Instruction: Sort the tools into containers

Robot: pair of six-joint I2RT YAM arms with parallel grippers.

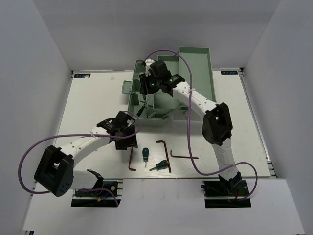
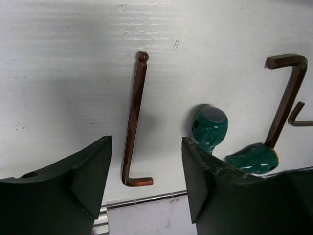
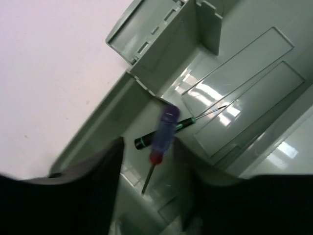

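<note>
Three hex keys (image 1: 163,154) and two green screwdrivers (image 1: 145,154) lie at 6 o'clock from the toolbox (image 1: 149,120). One precision screwdriver lies inside. Left gripper: jaws wide, empty. Right gripper: jaws partly open, blue screwdriver between them.

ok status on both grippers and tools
Left gripper open over a hex key, green screwdriver close beside. Right gripper open above toolbox, blue screwdriver between the jaws.
</note>
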